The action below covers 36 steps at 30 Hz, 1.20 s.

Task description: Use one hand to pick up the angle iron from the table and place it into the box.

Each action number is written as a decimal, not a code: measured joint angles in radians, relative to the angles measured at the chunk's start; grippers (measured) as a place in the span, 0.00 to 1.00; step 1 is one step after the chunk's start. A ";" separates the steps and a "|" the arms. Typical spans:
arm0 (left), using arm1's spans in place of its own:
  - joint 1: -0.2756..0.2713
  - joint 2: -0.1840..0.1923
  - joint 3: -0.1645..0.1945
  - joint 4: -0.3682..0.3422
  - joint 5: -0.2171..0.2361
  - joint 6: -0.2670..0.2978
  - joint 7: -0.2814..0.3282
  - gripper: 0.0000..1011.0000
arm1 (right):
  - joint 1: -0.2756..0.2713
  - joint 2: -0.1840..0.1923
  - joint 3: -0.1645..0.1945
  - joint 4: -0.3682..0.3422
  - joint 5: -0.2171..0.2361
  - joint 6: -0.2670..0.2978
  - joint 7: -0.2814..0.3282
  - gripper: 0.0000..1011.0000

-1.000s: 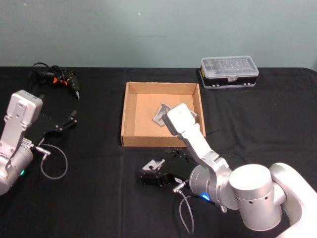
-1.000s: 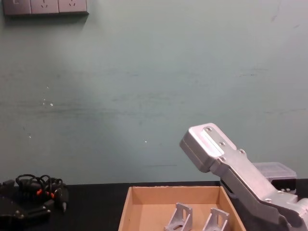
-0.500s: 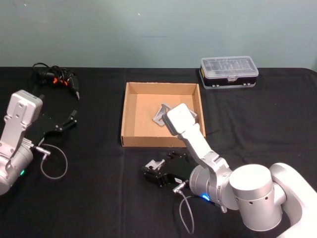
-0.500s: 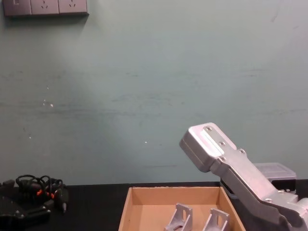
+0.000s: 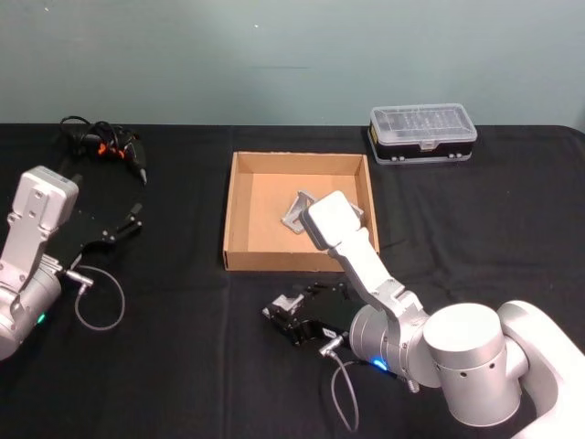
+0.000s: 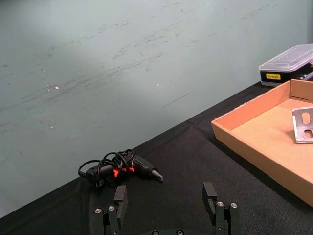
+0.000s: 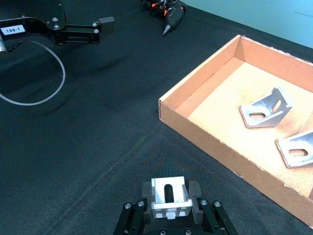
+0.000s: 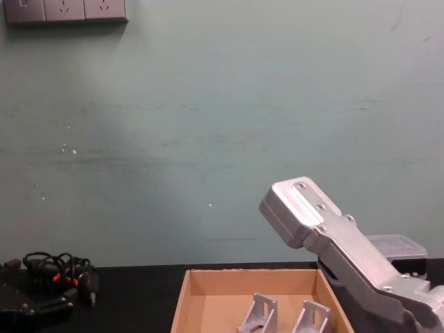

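A silver angle iron (image 7: pixel 169 195) sits clamped between the black fingers of my right gripper (image 7: pixel 168 192), held just above the black table (image 5: pixel 183 366) in front of the box (image 5: pixel 235 201). In the head view this gripper (image 5: pixel 285 309) and its angle iron (image 5: pixel 289 302) are near the box's front wall. Two more angle irons (image 7: pixel 265 108) (image 7: pixel 299 149) lie inside the tan cardboard box (image 7: pixel 195 93); they also stand in the chest view (image 8: pixel 258 313). My left gripper (image 6: pixel 166 203) is open over the table at the far left, parked (image 5: pixel 114 229).
A black case with a clear lid (image 5: pixel 422 133) stands behind the box on the right. A black tool with coiled cable and orange marks (image 5: pixel 105 146) lies at the back left. A grey cable loop (image 5: pixel 96 306) rests near my left arm.
My right gripper has closed on the angle iron over the last second. The left arm has stayed still.
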State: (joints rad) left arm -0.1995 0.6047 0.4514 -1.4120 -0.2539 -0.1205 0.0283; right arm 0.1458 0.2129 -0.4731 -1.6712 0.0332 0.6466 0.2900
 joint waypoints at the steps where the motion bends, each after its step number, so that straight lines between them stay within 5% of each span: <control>1: 0.000 0.000 0.000 0.000 0.000 0.000 0.000 1.00 | 0.000 0.000 0.000 0.000 0.000 0.000 0.000 0.45; 15: 0.000 0.000 0.000 0.000 0.000 0.000 0.000 1.00 | -0.008 0.023 -0.005 -0.078 -0.045 -0.052 0.012 0.45; 23: 0.000 0.000 0.000 0.000 0.000 0.000 0.000 1.00 | 0.035 0.018 0.023 -0.105 -0.075 -0.090 0.024 0.45; 32: 0.000 0.000 0.000 0.000 0.000 0.000 0.000 1.00 | 0.138 -0.028 0.067 0.010 -0.084 -0.107 0.031 0.45; 36: 0.000 0.000 0.000 0.000 0.000 0.000 0.000 1.00 | 0.215 -0.064 0.079 0.128 -0.073 -0.132 0.050 0.45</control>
State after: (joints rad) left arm -0.1995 0.6047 0.4514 -1.4120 -0.2539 -0.1205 0.0283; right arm 0.3605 0.1493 -0.3939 -1.5435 -0.0398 0.5143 0.3395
